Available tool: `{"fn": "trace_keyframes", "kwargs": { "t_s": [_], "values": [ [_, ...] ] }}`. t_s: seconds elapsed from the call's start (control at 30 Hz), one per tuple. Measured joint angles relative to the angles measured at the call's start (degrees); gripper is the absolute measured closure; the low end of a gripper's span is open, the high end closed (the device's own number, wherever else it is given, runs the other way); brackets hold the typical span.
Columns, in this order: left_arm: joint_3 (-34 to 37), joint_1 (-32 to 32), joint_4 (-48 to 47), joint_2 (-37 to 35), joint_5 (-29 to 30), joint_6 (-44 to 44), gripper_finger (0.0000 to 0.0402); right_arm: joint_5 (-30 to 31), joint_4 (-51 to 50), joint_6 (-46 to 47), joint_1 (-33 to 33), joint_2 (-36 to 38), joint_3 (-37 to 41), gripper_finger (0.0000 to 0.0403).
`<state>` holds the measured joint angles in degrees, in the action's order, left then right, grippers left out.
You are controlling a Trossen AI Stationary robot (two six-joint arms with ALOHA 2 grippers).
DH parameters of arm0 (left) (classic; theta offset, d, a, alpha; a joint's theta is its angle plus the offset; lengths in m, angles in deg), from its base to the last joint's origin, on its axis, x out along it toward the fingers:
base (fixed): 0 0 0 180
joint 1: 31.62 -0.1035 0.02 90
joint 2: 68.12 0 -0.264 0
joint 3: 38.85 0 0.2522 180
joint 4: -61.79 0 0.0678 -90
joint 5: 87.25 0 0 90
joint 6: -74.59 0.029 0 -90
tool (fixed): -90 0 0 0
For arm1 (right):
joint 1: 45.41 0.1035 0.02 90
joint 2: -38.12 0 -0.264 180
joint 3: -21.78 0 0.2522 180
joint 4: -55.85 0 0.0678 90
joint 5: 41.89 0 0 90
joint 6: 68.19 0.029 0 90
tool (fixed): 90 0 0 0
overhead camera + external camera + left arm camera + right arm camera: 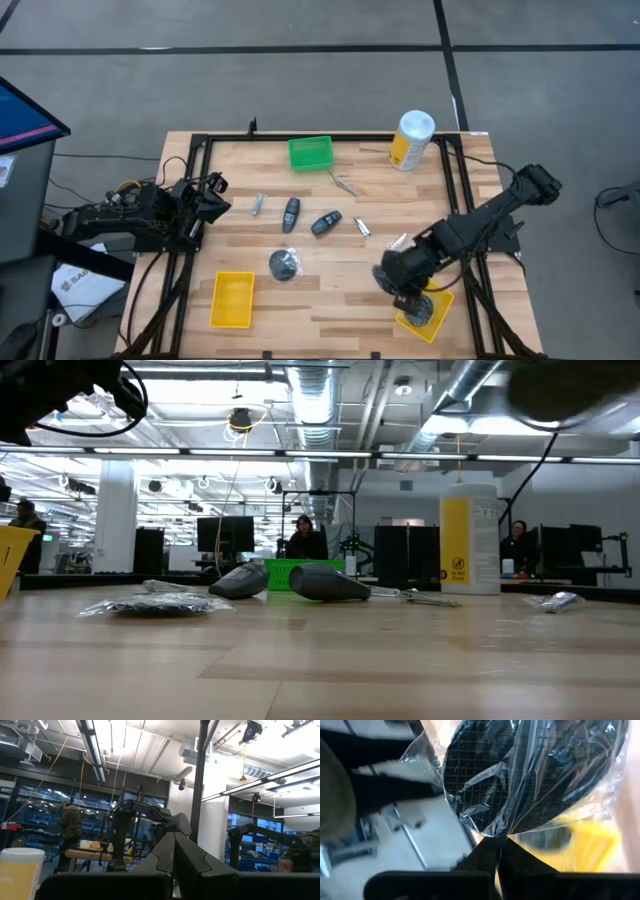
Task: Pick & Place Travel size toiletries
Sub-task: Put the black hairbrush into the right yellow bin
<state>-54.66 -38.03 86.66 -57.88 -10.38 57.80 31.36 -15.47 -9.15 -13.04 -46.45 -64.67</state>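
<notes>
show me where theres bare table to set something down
Bare wood: the strip between the yellow tray and the right gripper, below the black bundle. Crowded: the middle row around the dark oval pieces, and the green tray to canister edge.

Left gripper (218,197) rests closed at the table's left edge; right gripper (405,298) hangs closed, pointing down.

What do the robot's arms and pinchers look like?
Both arms are dark, nearly black, built from chunky jointed segments. The left arm has wires bundled near its base. The right arm is long, with a blocky elbow. The left gripper and right gripper have flat black fingers with notched edges.
</notes>
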Motion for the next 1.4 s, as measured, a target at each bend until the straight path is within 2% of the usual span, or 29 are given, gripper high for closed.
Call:
{"fn": "trace_keyframes", "kwargs": {
  "t_s": [0.13, 0.37, 0.7, 1.4],
  "values": [
    [0.00, 0.00, 0.00, 0.00, 0.00, 0.02, 0.0401, -3.33, -4.58, 4.53, 4.11, -1.14, 0.02, 0.0403],
    [0.00, 0.00, 0.01, 0.00, 0.00, 0.00, 0.0401, -4.47, -10.82, 15.09, 9.24, -1.03, 1.17, 0.0403],
    [0.00, 0.01, 0.01, 0.00, 0.00, 0.02, 0.0401, -8.59, -2.73, 28.16, 12.96, -1.01, 8.14, 0.0403],
    [0.00, 0.01, 0.01, 0.00, 0.00, 0.02, 0.0401, -8.70, 7.99, 31.02, 13.41, -1.03, 16.59, 0.0403]
  ]
}}
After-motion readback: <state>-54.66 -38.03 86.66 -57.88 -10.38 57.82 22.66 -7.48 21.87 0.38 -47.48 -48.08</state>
